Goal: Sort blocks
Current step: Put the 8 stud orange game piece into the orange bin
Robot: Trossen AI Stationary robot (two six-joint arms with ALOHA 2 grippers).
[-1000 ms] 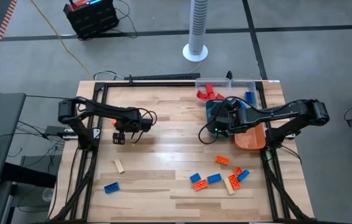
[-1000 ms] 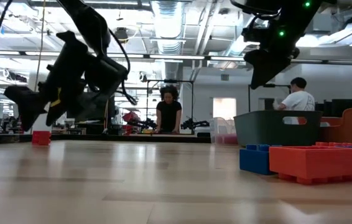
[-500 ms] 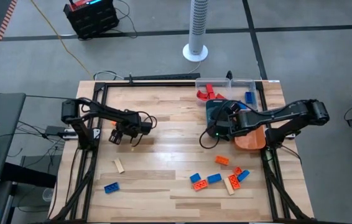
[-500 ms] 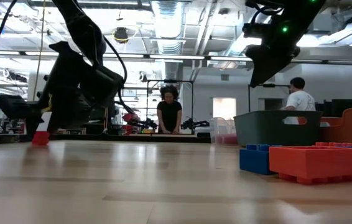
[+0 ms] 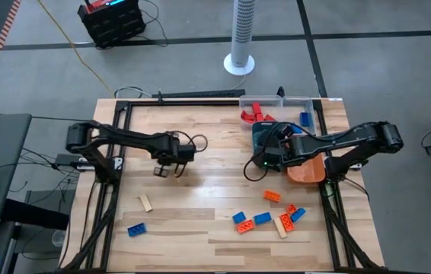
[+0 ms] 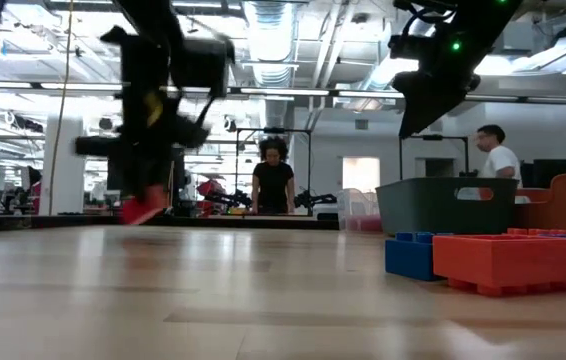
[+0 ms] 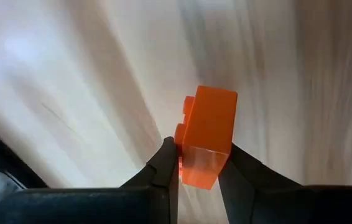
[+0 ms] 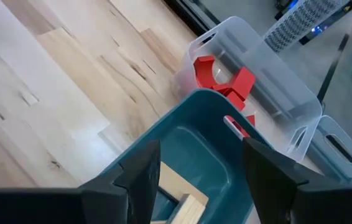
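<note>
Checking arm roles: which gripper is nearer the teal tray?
Right. The right gripper hangs over the teal tray, open. The left gripper, holding an orange block, is well across the table.

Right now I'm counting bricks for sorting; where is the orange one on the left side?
The orange brick is pinched in the left gripper, raised above the table's left-centre.

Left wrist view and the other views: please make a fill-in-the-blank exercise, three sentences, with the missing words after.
1. The left gripper is shut on one ____ block.
2. The right gripper hangs with open fingers above the ____ tray.
3. Inside the clear tray lie blocks of ____ colour.

Missing words: orange; teal; red
</note>
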